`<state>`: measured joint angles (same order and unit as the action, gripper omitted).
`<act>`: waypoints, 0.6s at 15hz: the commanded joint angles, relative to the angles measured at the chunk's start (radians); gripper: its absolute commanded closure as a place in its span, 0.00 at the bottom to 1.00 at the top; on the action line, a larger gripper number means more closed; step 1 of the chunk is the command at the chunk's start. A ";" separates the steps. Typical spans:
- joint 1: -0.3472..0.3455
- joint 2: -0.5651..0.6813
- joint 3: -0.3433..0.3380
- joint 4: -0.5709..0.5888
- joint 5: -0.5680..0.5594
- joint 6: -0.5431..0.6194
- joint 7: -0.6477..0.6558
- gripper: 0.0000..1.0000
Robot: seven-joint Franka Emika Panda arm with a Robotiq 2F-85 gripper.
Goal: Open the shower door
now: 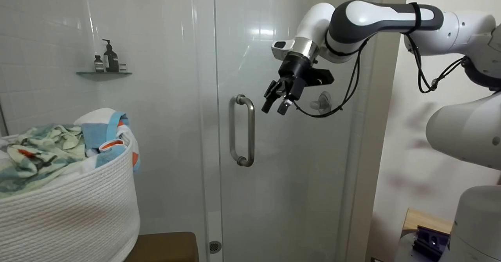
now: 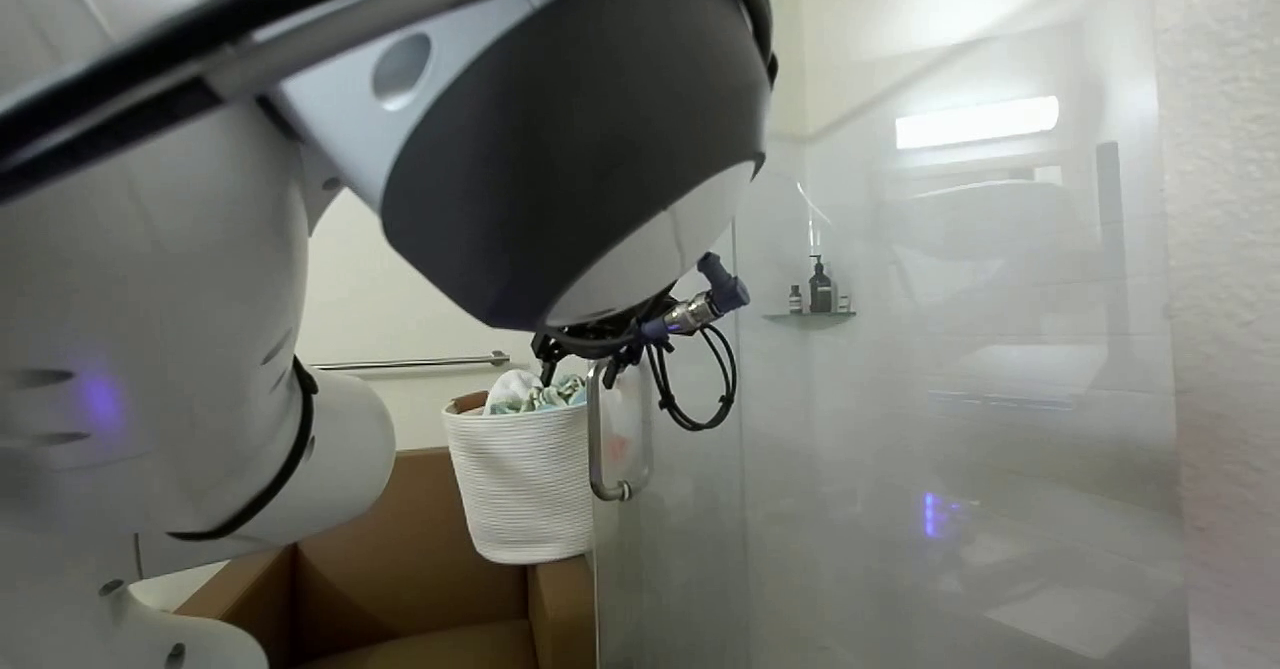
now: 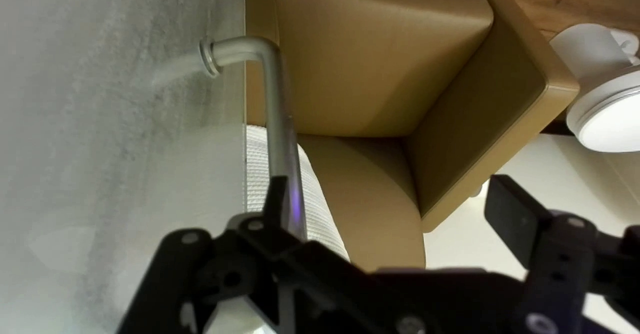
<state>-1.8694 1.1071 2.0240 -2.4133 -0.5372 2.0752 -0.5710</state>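
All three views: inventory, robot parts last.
shower door: one, clear glass, shower front
pull handle: one, silver, on the door
knob-like fixture: one, grey, right of handle
corner shelf: one, greenish, shower corner
pump bottle: one, dark, on shelf
small bottle: one, dark, on shelf
small container: one, pale, on shelf
woven basket: one, white, left of door
cloths: several, multicoloured, in basket
armchair: one, brown, wrist view's middle
towel bar: one, silver, wall
drain: one, grey, shower floor
wooden board: one, tan, lower right
round object: one, white, wrist view's right
robot arm: one, white-grey, foreground
gripper: one, black, open, near handle
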 commanded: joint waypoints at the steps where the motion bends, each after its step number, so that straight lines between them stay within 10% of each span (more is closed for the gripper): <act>1: 0.010 -0.021 0.041 0.038 -0.003 -0.077 0.013 0.00; 9: 0.025 -0.004 0.120 0.106 -0.069 -0.211 -0.013 0.00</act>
<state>-1.8537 1.1039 2.1051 -2.3386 -0.5655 1.9156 -0.5709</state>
